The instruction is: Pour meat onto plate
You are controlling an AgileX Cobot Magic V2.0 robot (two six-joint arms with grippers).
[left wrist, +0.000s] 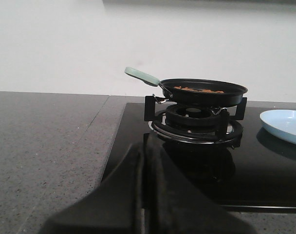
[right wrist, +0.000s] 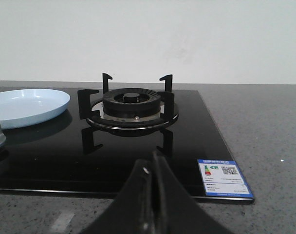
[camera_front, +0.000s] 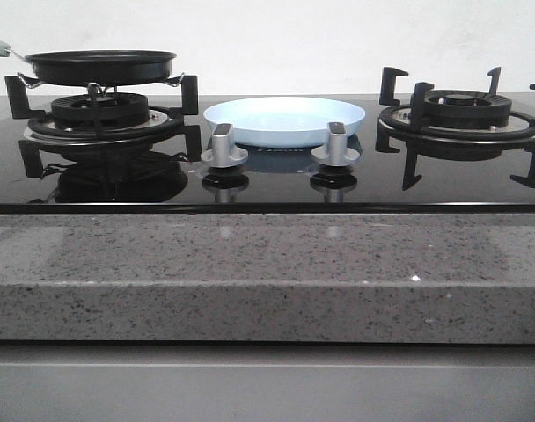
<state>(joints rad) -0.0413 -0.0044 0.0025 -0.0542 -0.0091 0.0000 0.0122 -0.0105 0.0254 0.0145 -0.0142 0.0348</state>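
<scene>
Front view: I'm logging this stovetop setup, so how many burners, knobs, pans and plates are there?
Burners: 2, left and right
Knobs: 2, left and right
Frying pan: 1
Plate: 1
Total: 6

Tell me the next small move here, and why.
Probably the left gripper should open and reach for the pan handle. The meat sits in the pan on the left burner, the plate beside it holds nothing, and both grippers are shut and away from everything, the right gripper facing the bare right burner.
</scene>
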